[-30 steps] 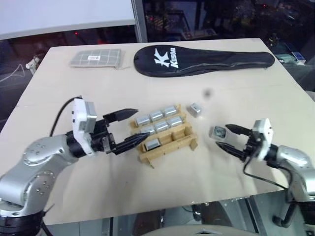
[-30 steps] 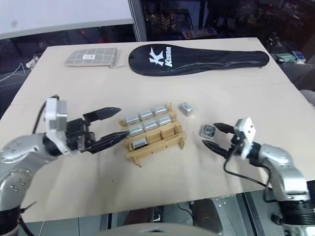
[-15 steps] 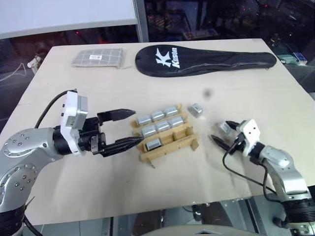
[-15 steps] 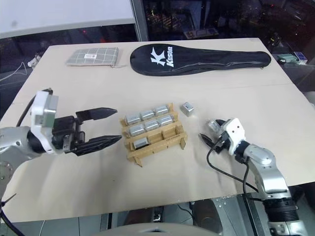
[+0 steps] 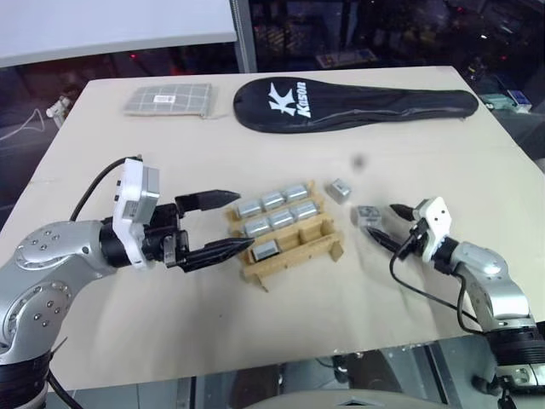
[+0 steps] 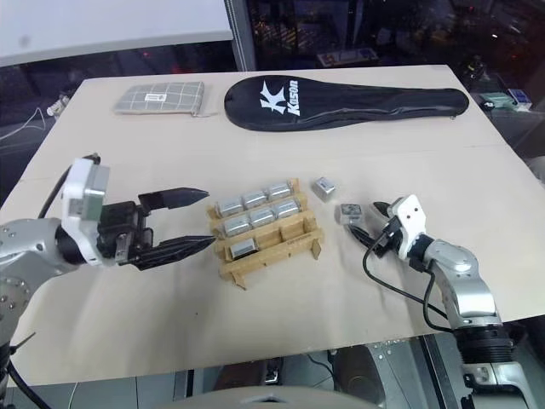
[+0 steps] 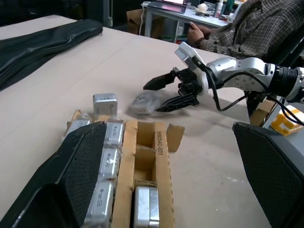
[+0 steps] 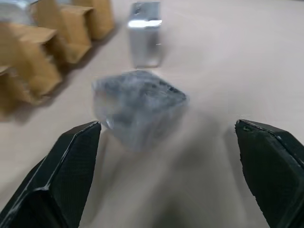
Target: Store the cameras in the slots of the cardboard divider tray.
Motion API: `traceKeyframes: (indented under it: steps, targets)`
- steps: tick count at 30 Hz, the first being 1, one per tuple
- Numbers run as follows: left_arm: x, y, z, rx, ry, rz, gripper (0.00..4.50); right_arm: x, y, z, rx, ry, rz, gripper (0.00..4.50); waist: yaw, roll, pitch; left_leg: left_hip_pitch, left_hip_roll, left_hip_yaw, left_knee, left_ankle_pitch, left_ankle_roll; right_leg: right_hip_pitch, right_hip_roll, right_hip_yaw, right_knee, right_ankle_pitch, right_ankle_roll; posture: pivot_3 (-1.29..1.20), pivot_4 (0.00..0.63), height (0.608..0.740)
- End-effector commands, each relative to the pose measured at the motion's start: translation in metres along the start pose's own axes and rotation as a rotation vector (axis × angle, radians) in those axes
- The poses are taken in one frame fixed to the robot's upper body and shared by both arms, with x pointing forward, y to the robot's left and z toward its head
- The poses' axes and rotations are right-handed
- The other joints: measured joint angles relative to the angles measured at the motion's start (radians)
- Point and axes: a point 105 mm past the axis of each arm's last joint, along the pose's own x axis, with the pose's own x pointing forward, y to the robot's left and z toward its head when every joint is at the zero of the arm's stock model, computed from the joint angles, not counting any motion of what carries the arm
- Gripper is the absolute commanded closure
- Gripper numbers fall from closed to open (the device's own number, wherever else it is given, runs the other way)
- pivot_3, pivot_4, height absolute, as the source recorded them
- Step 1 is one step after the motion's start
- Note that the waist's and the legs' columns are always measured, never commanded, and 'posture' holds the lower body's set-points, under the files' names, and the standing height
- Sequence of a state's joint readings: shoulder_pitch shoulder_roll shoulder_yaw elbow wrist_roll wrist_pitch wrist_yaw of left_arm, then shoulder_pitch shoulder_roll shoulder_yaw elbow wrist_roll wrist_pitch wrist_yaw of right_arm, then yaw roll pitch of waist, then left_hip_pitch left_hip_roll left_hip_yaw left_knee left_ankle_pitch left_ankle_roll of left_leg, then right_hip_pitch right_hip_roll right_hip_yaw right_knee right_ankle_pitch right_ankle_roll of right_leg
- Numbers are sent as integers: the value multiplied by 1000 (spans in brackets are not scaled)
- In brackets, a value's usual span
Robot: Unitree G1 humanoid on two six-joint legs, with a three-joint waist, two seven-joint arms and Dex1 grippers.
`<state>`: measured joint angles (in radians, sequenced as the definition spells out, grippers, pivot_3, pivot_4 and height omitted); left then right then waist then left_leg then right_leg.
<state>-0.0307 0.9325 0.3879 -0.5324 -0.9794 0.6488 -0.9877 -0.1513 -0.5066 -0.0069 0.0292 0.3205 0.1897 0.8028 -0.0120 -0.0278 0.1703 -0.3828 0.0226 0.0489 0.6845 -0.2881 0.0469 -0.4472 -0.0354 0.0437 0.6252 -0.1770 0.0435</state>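
Note:
The cardboard divider tray (image 5: 317, 239) sits mid-table with several silver cameras (image 5: 272, 201) in its slots, one of them (image 5: 266, 249) in the near row. A loose camera (image 5: 340, 190) lies just right of the tray. A second camera (image 5: 366, 214), in clear wrap, rests on the table right at the tips of my right gripper (image 5: 381, 220), which is open with its fingers (image 8: 71, 166) on either side and not touching it. My left gripper (image 5: 244, 221) hovers open at the tray's left end, holding nothing.
A black racket cover (image 5: 353, 100) and a grey checked pouch (image 5: 166, 100) lie along the far edge of the table. A seated person (image 7: 247, 33) shows beyond the table's right side. Bare tabletop (image 5: 281, 324) stretches in front of the tray.
My right gripper has reached forward toward the wrapped camera, which now lies a little nearer the tray. The left gripper has stayed where it was.

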Motion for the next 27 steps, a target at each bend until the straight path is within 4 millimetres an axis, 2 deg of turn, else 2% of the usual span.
traceKeyframes:
  steps: [1, 10, 16, 21, 24, 26, 27]
  targets:
    - [0, -4, 6, 35, -13, 0, 82, 1, 8, 6, -25, -12, 37, 0, -1, 0, 0, 0, 0, 0, 0, 0, 0, 0, 0, 0, 0, 0, 0, 0, 150, 740]
    - [0, -4, 5, 31, -15, 5, 82, 17, 3, 9, -41, -36, -5, 0, -5, 0, 0, 2, 0, 0, 0, 0, 0, 0, 1, 0, 1, -1, 1, 0, 150, 740]
    - [0, -3, 3, 31, -12, 5, 82, 32, 7, 11, -48, -59, -5, 0, -4, 0, 0, 1, 0, 0, 0, 0, 0, 0, 1, 0, 1, 0, -1, 0, 150, 740]
    - [1, -4, 2, 33, -16, 4, 82, 35, 3, 12, -66, -68, -13, 0, -5, 0, 0, 1, 0, 0, 0, 0, 0, 0, 0, 0, 1, 0, 0, 0, 150, 740]
    - [1, -3, 1, 32, -15, 7, 0, 33, 2, 13, -78, -78, -5, 860, -5, 0, 0, 1, 0, 0, 0, 0, 0, 0, 1, 0, 1, 0, 0, 0, 150, 740]
    - [0, -3, 0, 30, -15, 7, 0, 33, 2, 14, -80, -81, -3, 1750, -5, 0, 0, 1, 0, 0, 0, 0, 0, 0, 0, 0, 1, 1, -1, 0, 150, 740]
    - [1, -4, -1, 28, -15, 6, 0, 33, 2, 14, -80, -82, -2, 1880, -5, 0, 0, 1, 0, 0, 0, 0, 0, 0, 0, 0, 1, 1, -1, 0, 150, 740]
